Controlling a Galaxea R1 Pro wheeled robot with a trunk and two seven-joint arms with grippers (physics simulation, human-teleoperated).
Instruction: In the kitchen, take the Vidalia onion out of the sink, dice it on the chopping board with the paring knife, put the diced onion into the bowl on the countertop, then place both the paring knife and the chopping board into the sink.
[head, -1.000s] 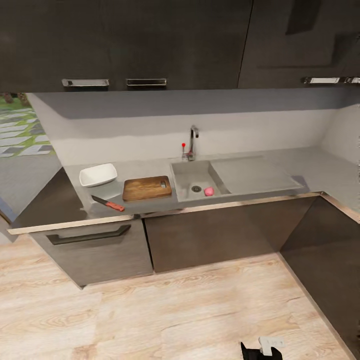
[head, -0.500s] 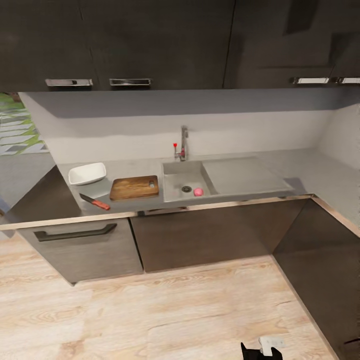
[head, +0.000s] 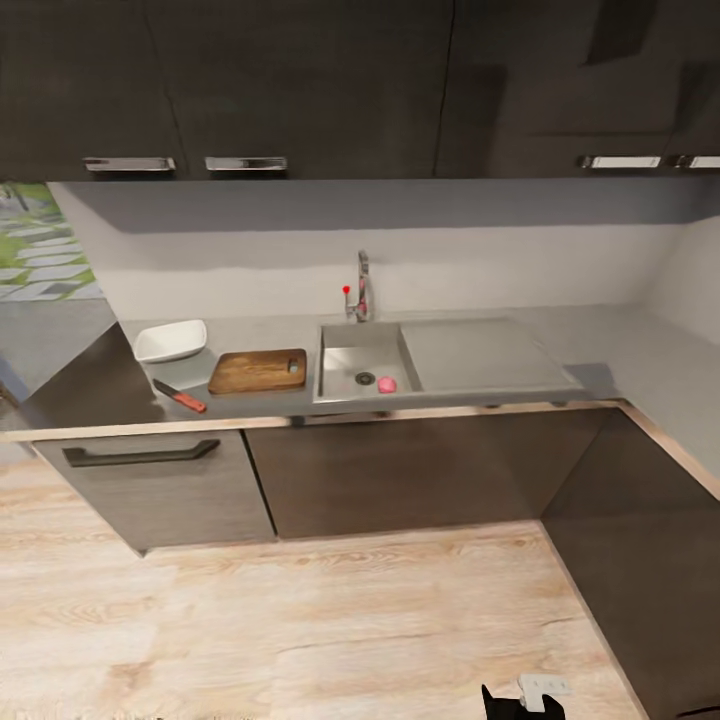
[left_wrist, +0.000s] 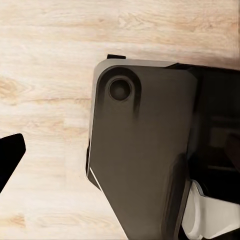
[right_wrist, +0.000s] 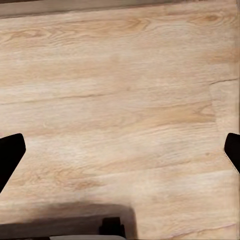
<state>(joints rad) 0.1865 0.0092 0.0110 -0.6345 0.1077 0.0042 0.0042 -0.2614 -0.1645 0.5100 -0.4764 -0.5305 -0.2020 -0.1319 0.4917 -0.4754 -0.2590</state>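
With the right gripper (right_wrist: 120, 150) spread wide over the wooden floor and the left one's state impossible to tell, the small pink-red Vidalia onion (head: 386, 384) beside the drain, near the front edge of the rectangular stainless steel sink (head: 350, 338), could roll from a hasty reach.

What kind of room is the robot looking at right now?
A simulated home kitchen, most likely: a steel sink with a chrome tap set in a grey countertop, a wooden chopping board beside it, and dark cabinets above.
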